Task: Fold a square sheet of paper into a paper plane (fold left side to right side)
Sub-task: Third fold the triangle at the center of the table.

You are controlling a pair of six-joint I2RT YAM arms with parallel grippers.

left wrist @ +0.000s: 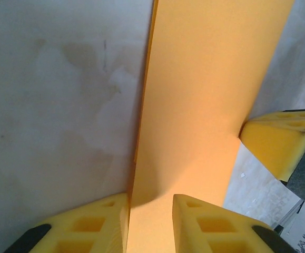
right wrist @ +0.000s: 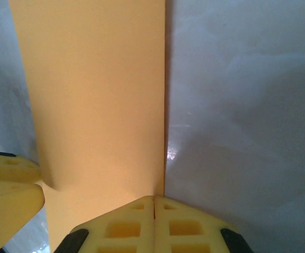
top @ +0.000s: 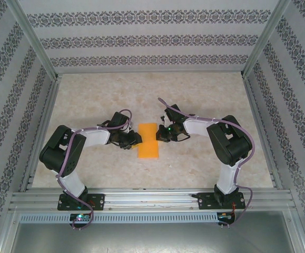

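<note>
The square sheet of paper point(top: 148, 143) is orange and lies folded into a tall rectangle in the middle of the table. My left gripper point(top: 134, 140) sits at its left edge. In the left wrist view the left gripper point(left wrist: 150, 199) stands open, with a clear gap between its yellow fingers and the paper point(left wrist: 205, 105) flat beneath them. My right gripper point(top: 163, 135) is at the paper's right edge. In the right wrist view the right gripper point(right wrist: 154, 199) is shut, tips pressed together just where the edge of the paper point(right wrist: 99, 95) runs.
The pale marbled table top point(top: 89, 100) is bounded by patterned walls and metal posts point(top: 33, 39). An aluminium rail point(top: 152, 199) runs along the near edge by both arm bases. The right gripper's finger point(left wrist: 273, 142) shows in the left wrist view.
</note>
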